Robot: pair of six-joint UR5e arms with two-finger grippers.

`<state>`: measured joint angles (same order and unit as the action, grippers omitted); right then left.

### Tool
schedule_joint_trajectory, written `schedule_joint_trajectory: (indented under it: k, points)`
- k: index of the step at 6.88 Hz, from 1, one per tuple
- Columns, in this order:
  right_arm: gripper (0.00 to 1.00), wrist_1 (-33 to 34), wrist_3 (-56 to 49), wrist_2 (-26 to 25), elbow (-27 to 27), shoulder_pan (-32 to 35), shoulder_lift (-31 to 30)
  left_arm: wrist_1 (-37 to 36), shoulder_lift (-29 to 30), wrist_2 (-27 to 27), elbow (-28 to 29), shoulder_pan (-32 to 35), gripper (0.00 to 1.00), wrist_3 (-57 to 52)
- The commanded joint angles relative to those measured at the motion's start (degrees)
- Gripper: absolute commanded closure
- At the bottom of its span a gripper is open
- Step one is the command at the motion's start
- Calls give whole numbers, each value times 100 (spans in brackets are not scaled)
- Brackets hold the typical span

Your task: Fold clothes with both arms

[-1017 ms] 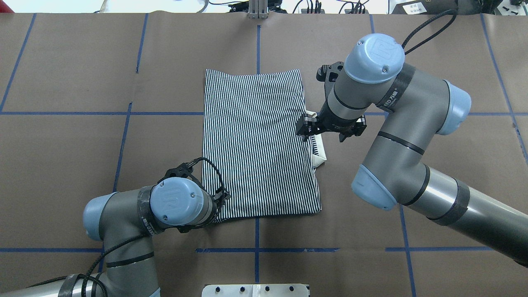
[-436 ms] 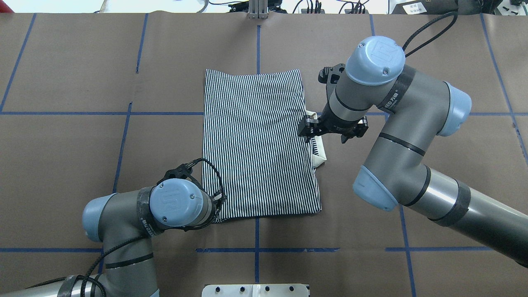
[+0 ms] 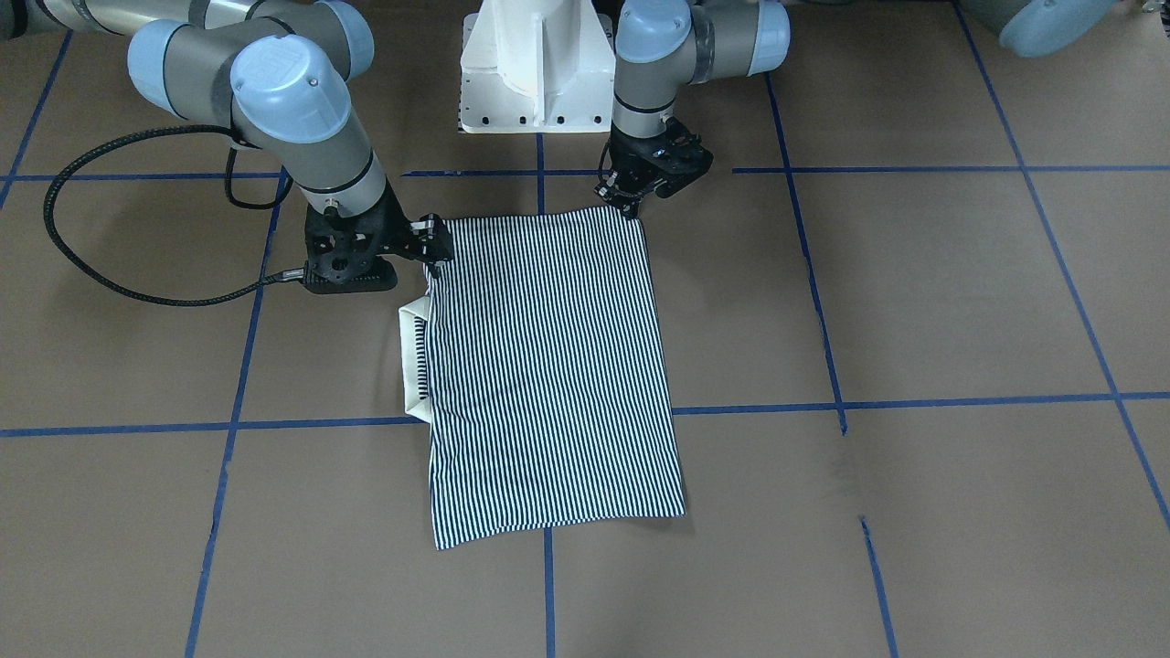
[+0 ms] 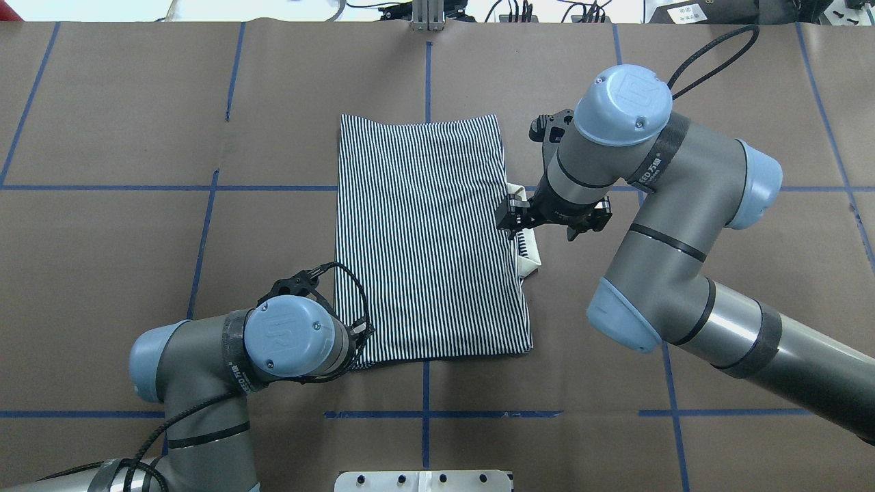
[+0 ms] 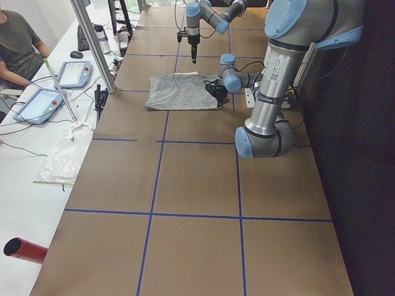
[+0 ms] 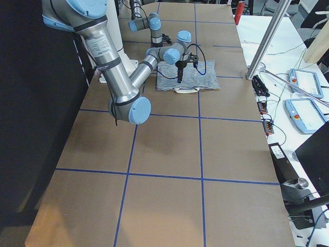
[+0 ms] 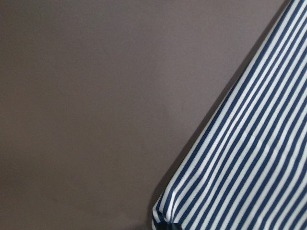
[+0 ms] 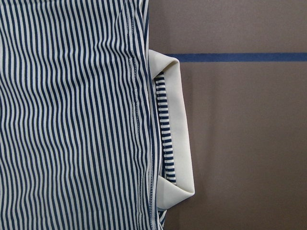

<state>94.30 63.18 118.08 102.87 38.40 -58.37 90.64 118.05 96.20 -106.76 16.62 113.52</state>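
The striped shirt (image 4: 424, 239) lies flat on the brown table, folded into an upright rectangle. Its cream collar (image 4: 530, 260) pokes out from the right edge and fills the middle of the right wrist view (image 8: 180, 120). My right gripper (image 4: 509, 217) hovers at that edge just beyond the collar, its jaws apart and nothing between them (image 3: 437, 249). My left gripper (image 3: 629, 203) sits at the shirt's near-left corner; overhead its own wrist hides it. The left wrist view shows only that corner (image 7: 259, 143) on the table, pinched in its closed jaws.
Blue tape lines (image 4: 425, 413) grid the tabletop. The white pedestal base (image 3: 535, 73) stands at the near edge. A metal post (image 4: 427, 17) rises at the far edge. Beyond it, a bench holds tablets (image 5: 71, 74), and a seated person (image 5: 18, 43) is there.
The right arm has drifted slightly right and toward the robot's side; the left wrist has drifted slightly left. The shirt has not moved.
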Motion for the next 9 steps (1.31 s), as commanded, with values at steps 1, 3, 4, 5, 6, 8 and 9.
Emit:
schedule_joint_trajectory:
  k: [1,3,4,5,6,8,9]
  points:
    - [0,-26,1050,-65,22,-235,36,-379,-18,4,-389,16,100,-453]
    - [0,-35,2701,-668,101,-874,107,-371,-10,4,-381,34,100,-611]
    - [0,-104,3482,-1125,180,-1287,107,-363,-1,-4,-381,34,100,-620]
    - [0,-105,4178,-1530,172,-1648,115,-362,-1,-13,-381,34,100,-621]
    - [0,-61,4533,-1612,163,-1825,63,-362,-10,-13,-381,51,100,-621]
    - [0,-34,4800,-1709,-90,-1915,-16,-362,-1,-5,-390,60,100,-612]
    - [0,-78,4791,-1779,-231,-1915,1,-362,8,-4,-399,52,100,-612]
